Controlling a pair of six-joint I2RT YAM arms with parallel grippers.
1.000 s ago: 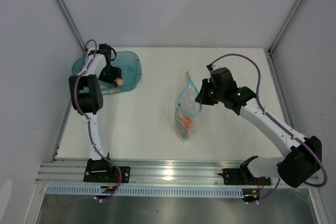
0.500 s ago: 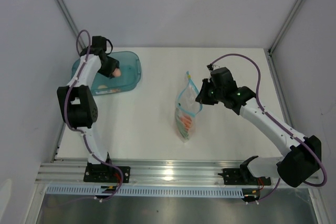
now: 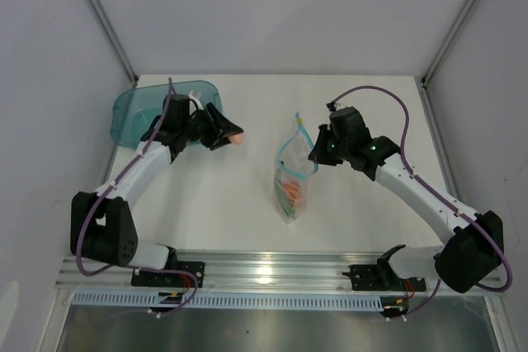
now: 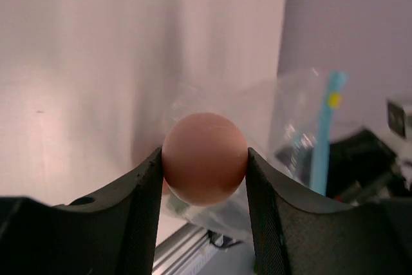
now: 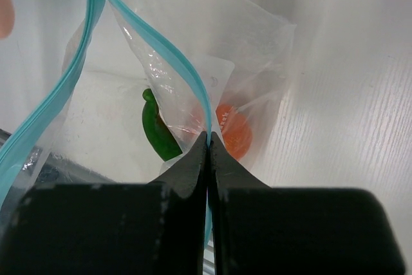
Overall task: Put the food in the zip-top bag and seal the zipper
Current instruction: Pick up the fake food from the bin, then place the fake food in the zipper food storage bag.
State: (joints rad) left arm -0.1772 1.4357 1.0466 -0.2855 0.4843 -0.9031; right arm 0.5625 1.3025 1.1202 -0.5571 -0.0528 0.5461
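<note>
My left gripper [image 3: 232,136] is shut on the cream-pink egg-like lump [image 4: 205,167], held above the table between the tub and the bag; the lump [image 3: 237,138] sticks out from the fingers [image 4: 138,204]. The clear zip-top bag [image 3: 293,180] hangs slack to the right of it, mouth up. My right gripper [image 5: 208,137] is shut on one side of the light-blue zipper [image 5: 175,58] and holds that edge up [image 3: 317,154]. Inside the bag lie the slim green vegetable [image 5: 156,131] and the orange round fruit [image 5: 235,132]. The bag [image 4: 283,114] shows just beyond the lump.
A teal translucent tub [image 3: 130,106] stands at the back left, behind my left arm. Grey walls close in the table at the back and both sides. An aluminium rail [image 3: 264,269] runs along the near edge.
My left arm has swung out of the teal tub and rightward toward the bag, carrying the egg-like lump. The right arm and the bag have stayed put.
</note>
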